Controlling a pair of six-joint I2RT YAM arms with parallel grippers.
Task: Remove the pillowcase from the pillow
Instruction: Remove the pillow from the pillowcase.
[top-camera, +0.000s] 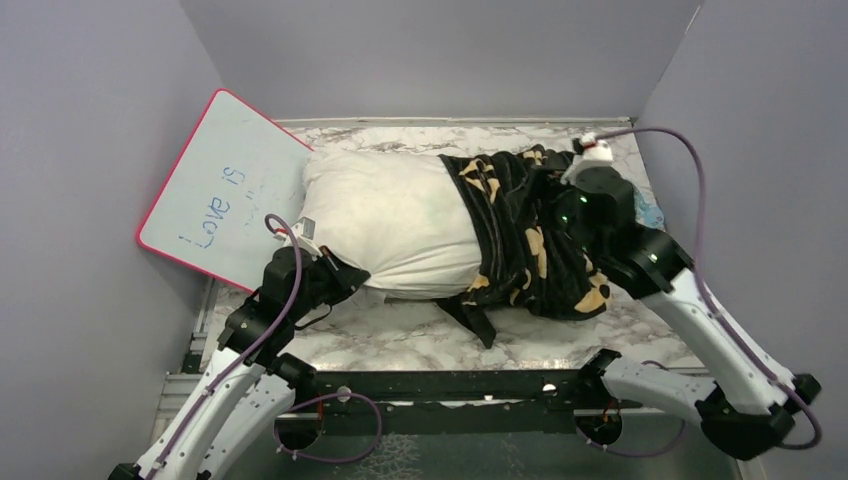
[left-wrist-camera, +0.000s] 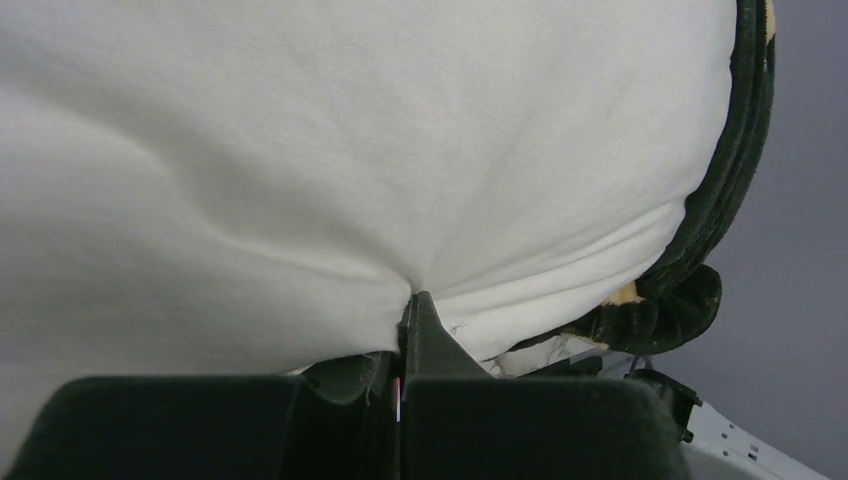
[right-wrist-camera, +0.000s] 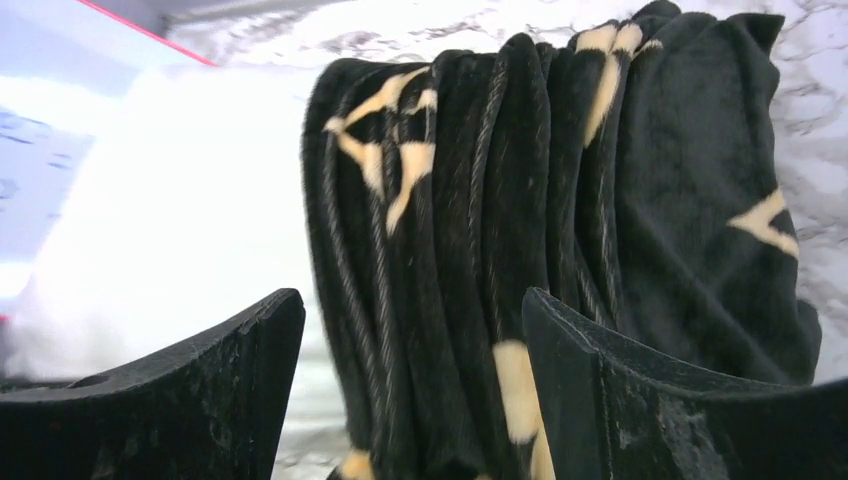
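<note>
The plump off-white pillow (top-camera: 390, 215) lies across the marble table. Its left two thirds are bare. The black pillowcase (top-camera: 525, 235) with tan motifs is bunched in folds over its right end, and a strip trails onto the table in front. My left gripper (top-camera: 345, 275) is at the pillow's near-left edge. In the left wrist view it (left-wrist-camera: 412, 300) is shut, pinching a fold of the pillow (left-wrist-camera: 380, 160). My right gripper (top-camera: 557, 212) is over the bunched pillowcase. In the right wrist view it (right-wrist-camera: 410, 300) is open, with folds of the pillowcase (right-wrist-camera: 480, 200) between the jaws.
A pink-rimmed whiteboard (top-camera: 225, 190) with blue writing leans at the back left and touches the pillow's left end. Grey walls close in the left, back and right. A small blue object (top-camera: 650, 213) lies by the right wall. The black frame rail (top-camera: 450, 385) runs along the near edge.
</note>
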